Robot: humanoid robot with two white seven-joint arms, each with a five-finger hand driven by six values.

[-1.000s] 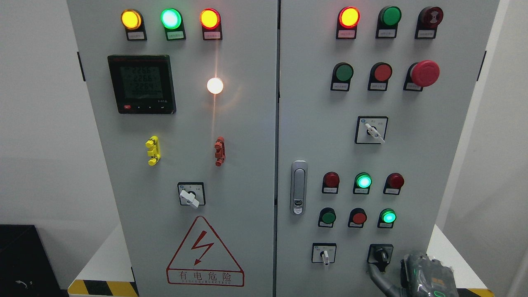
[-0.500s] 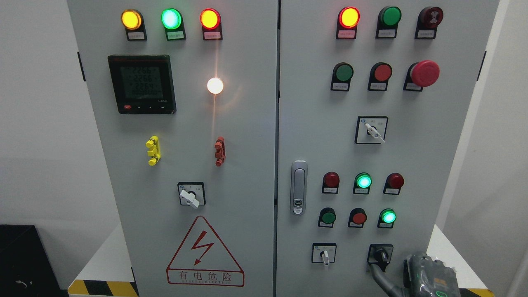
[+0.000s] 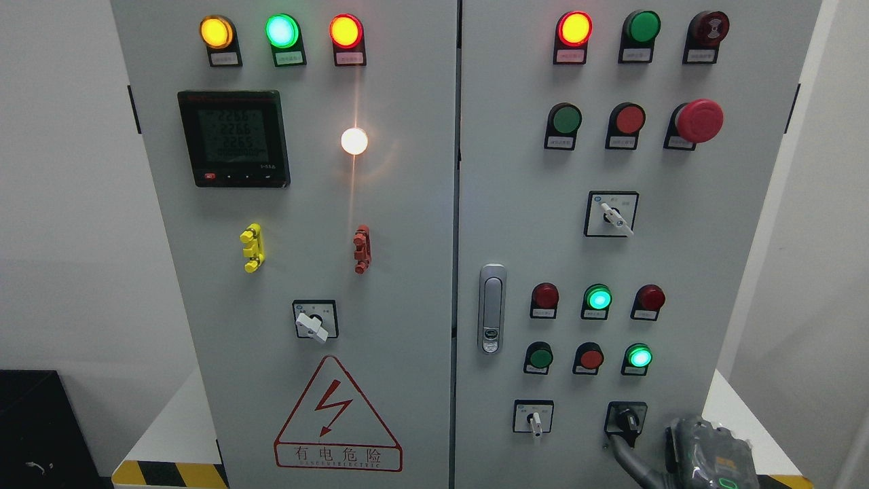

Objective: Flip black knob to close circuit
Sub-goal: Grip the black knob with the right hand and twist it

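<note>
The grey cabinet (image 3: 407, 204) fills the view, split by a seam into a left and a right door. Along the top edge of the left door sit a yellow lamp (image 3: 215, 31), a lit green lamp (image 3: 281, 30) and an orange-red lamp (image 3: 345, 31). Below them is a black digital meter (image 3: 233, 138), with a glowing white lamp (image 3: 354, 140) to its right. Lower come a yellow clip (image 3: 251, 247) and a red clip (image 3: 362, 249), then a white-handled selector (image 3: 314, 320) above the red warning triangle (image 3: 337, 418) near the door's bottom edge.

On the right door, a silver door handle (image 3: 491, 309) sits beside the seam. Rows of red and green buttons run down the door, with a red mushroom button (image 3: 699, 121) toward the upper right corner. The black knob (image 3: 626, 420) is at the door's lower right, to the right of a small white selector (image 3: 533, 418); its grip points roughly downward.

The right hand (image 3: 706, 455) shows at the bottom right corner, just right of and below the knob. One grey finger (image 3: 628, 458) reaches up to the knob's lower edge, seemingly touching it. Whether the hand is clenched or released cannot be told.
</note>
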